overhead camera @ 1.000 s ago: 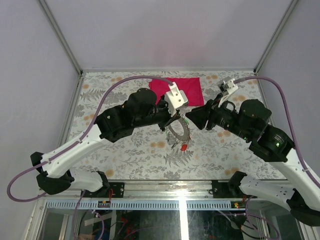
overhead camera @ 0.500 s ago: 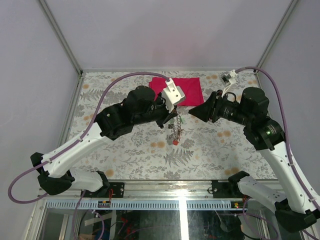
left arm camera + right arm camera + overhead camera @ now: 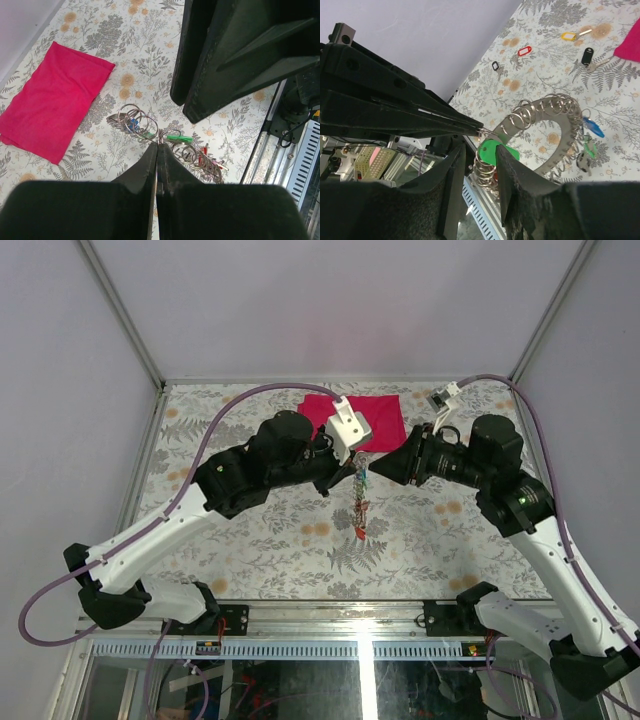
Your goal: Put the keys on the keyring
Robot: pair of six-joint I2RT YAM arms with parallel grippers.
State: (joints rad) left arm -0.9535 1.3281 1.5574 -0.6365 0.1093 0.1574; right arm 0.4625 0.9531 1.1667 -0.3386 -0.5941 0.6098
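Grey keyring (image 3: 564, 131) hangs tilted, lifted up mid-scene; green, blue and red-tagged keys (image 3: 592, 127) dangle off it, yellow/red/black ones lie loose further left.

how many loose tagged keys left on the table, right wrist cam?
4: yellow-tagged key farthest up; red-tagged key left of it; left black-tagged key beyond that; right black-tagged key near the red cloth. Others may be hidden.

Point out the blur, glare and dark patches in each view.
Top view: evenly lit, with a white glare streak on the front rail; the keyring is thin and hard to read. Left wrist view: the left hand is dark and soft, the cloth crisp. Right wrist view: the right hand looms black and blurred, the keyring sharp.
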